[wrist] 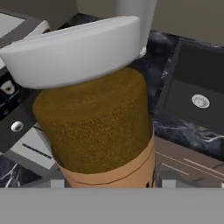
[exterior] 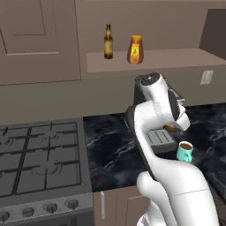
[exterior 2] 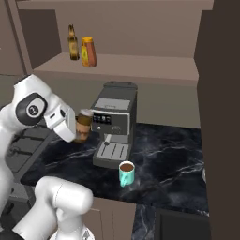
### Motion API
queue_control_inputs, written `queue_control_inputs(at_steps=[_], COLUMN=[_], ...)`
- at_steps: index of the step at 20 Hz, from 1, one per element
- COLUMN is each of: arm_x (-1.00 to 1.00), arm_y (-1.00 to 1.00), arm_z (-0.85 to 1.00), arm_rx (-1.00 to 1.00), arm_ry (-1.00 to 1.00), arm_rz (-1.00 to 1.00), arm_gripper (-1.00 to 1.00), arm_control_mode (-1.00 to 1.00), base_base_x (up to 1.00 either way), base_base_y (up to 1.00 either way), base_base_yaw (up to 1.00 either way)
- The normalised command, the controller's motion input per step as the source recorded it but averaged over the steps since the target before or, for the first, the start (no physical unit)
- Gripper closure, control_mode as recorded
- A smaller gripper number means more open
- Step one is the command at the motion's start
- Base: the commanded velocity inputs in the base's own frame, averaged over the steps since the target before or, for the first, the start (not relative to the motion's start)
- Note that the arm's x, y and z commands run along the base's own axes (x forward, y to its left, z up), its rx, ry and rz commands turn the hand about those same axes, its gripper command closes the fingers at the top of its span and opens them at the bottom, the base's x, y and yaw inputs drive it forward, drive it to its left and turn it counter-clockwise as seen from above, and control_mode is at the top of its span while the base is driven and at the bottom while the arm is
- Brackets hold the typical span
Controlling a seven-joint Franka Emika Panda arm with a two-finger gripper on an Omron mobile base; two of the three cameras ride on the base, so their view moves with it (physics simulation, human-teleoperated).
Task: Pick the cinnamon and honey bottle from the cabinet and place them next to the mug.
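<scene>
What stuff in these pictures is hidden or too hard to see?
- Jaws: hand view, the cinnamon covers them; their hold on it isn't visible.
- Cinnamon in left base view: mostly behind the arm.
- Honey bottle label: too small to read.
- Sink: cut off by the hand view's right edge.
- Mug handle: not visible in hand view.

Dark long-necked bottle (exterior: 108, 42) upright on shelf, grey coffee machine (exterior 2: 114, 126) on black marble counter (exterior: 110, 150), gas stove (exterior: 39, 159)

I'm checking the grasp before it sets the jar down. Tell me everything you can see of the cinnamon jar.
The cinnamon jar is a small squat cylinder with a speckled brown body and a paler tan end. The hand is shut on it, carrying it above the dark marble counter, in front of the coffee machine and left of the mug. Up close, it looks tilted.
</scene>
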Motion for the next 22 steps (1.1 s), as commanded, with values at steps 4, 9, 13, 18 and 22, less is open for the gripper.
queue_control_inputs(at_steps=[4,9,13,18,22], arm_x=[0.37,0.32,0.18,0.03,0.0], arm_y=[0.32,0.14,0.01,0.0,0.0], arm_z=[-0.87,-0.83,-0.69,-0.4,-0.35], arm_rx=[0.0,0.0,-0.01,-0.1,-0.1], arm_ry=[-0.09,-0.04,-0.05,-0.02,0.0], arm_rz=[-0.3,-0.28,-0.28,-0.15,-0.02], arm_gripper=[1.0,1.0,1.0,1.0,1.0], arm_control_mode=[-1.0,-1.0,-1.0,-1.0,-1.0], base_base_x=[0.0,0.0,0.0,0.0,0.0], base_base_y=[0.0,0.0,0.0,0.0,0.0], base_base_yaw=[0.0,0.0,0.0,0.0,0.0])
